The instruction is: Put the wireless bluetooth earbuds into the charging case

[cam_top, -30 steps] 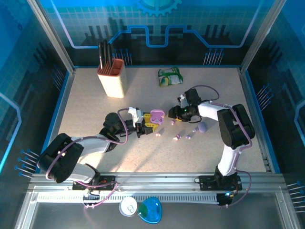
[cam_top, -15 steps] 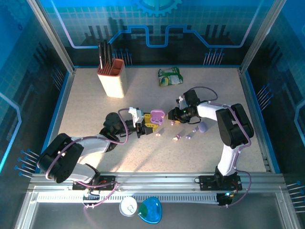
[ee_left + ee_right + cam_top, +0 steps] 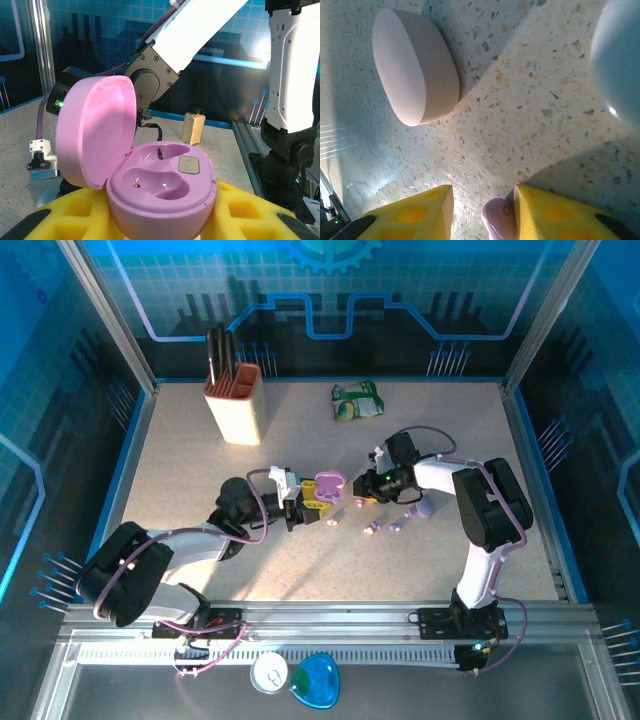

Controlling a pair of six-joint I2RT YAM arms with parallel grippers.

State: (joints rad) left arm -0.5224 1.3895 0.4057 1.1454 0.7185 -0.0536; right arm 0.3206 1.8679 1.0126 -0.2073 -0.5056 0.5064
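- Speckled table (image 3: 180, 480) lies under both arms.
- Left gripper (image 3: 159, 222) squeezes an open pink case (image 3: 162, 187).
- Right gripper (image 3: 483, 210) fingers stand apart around an earbud (image 3: 497, 223), not squeezing it.

glossy plastic case (image 3: 160, 205), speckled matt tabletop (image 3: 520, 100)

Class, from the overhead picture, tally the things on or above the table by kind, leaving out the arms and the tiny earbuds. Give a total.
Charging cases: 2, the pink case open, the lilac case shut
Knife block: 1
Green packet: 1
Total: 4
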